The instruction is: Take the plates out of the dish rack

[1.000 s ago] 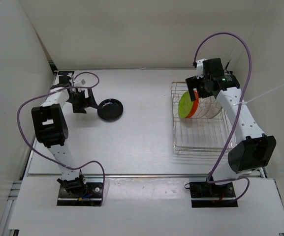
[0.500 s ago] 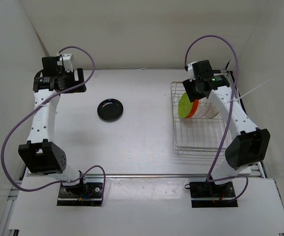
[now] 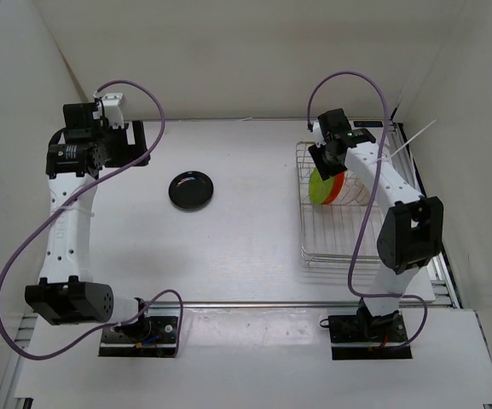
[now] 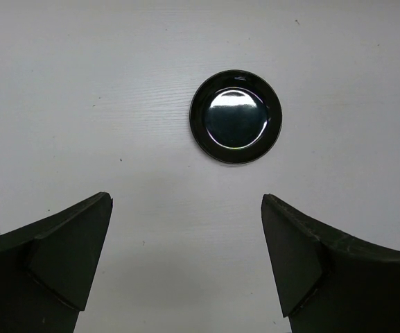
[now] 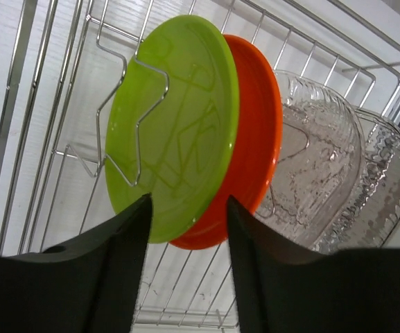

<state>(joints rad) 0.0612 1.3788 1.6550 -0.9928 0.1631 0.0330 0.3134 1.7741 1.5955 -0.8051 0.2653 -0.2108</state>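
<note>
The dish rack [image 3: 348,247] stands at the right and holds several plates on edge. From the front these are a lime green plate [image 5: 172,139], an orange one [image 5: 258,139] and two clear glassy ones [image 5: 310,173] [image 5: 387,180]. My right gripper [image 5: 188,200] hangs over the rack's far end [image 3: 327,162]. Its jaws are half closed but apart, on either side of the green and orange rims. A black plate [image 3: 191,189] lies flat on the table at centre left. My left gripper [image 4: 186,198] is wide open high above the table, with the black plate [image 4: 236,116] ahead of it.
White walls enclose the table on the left, back and right. The rack's wire dividers [image 5: 127,104] cross in front of the green plate. Purple cables loop above both arms. A metal strip [image 3: 246,302] marks the table's near edge.
My left arm has lifted away from the black plate and swung to the far left corner. My right gripper has shifted left over the rack and its jaws have narrowed round the plate rims.
</note>
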